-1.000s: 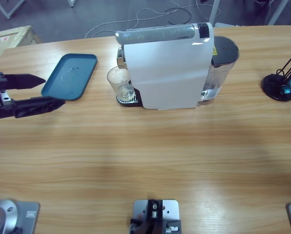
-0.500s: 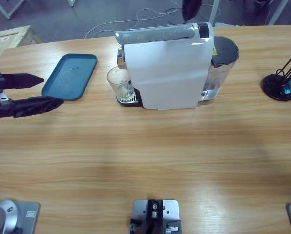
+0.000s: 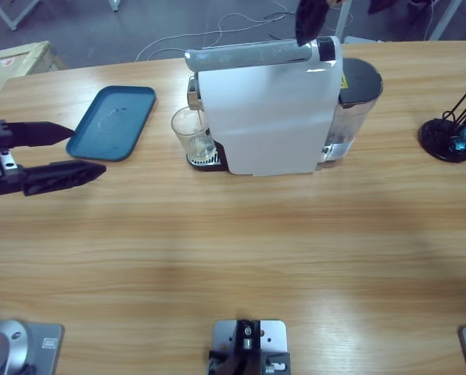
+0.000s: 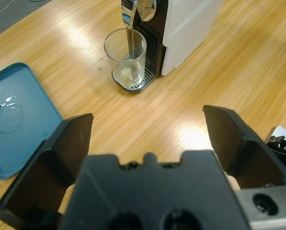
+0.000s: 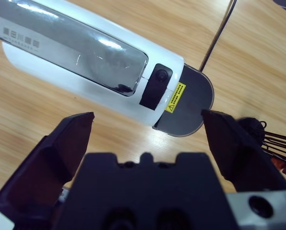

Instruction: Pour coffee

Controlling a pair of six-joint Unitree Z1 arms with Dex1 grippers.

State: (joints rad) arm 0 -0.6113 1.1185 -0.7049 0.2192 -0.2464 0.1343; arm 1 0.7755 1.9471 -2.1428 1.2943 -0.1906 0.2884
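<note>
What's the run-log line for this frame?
coffee: streaming into glass under machine | left gripper: open, empty, beside tray | right gripper: open, above machine

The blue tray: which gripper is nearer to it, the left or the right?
Left. The left gripper is open beside the blue tray, at its edge. The right gripper is open far away, above the top of the coffee machine.

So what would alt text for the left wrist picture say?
Coffee streams from a white coffee machine into a clear glass on its drip tray. The left gripper, fingers open, is short of it; a blue tray lies left.
</note>
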